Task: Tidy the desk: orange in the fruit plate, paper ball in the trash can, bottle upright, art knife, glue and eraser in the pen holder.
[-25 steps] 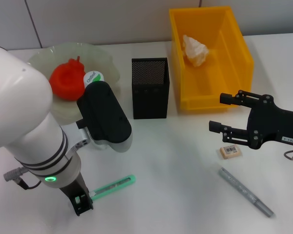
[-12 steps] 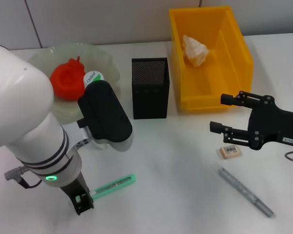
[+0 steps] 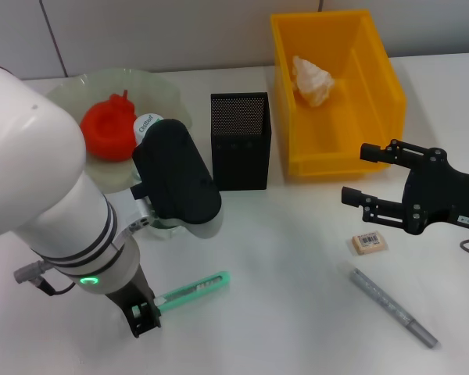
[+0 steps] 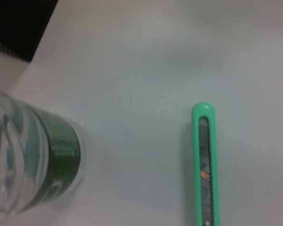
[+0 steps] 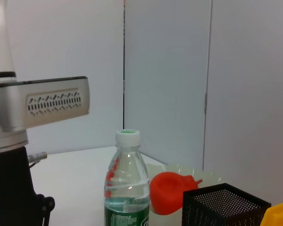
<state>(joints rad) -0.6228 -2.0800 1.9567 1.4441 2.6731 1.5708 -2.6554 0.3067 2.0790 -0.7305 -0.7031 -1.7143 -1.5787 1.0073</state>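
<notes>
As far as we can judge, progress: about half done, three items sorted and three still out of the pen holder.
Orange: done; orange (image 3: 108,129) sits in the fruit plate (image 3: 78,87), far left.
Paper ball: done; paper ball (image 3: 313,79) lies inside the yellow trash can (image 3: 384,87), far right.
Bottle: done; bottle (image 5: 127,186) stands upright with its cap on, just beside the fruit plate, partly hidden behind the left arm in the head view.
Pen holder: black mesh pen holder (image 3: 241,141) stands between plate and trash can; we see nothing in it, though its bottom is hidden.
Art knife: in hand; green art knife (image 3: 194,290) is near left, low over the worktop (image 3: 297,258); we cannot tell if it is lifted.
Left gripper: left gripper (image 3: 143,316) is at the knife's near end, jaws closed on it as far as we see.
Eraser: left to do; eraser (image 3: 369,243) lies on the worktop, right side.
Glue: left to do; grey stick we take for the glue (image 3: 394,308) lies flat, near right.
Right gripper: right gripper (image 3: 355,172) hovers just far of the eraser, jaws wide apart, holding nothing.
Next, our guess: knife to the holder, then eraser and glue.
</notes>
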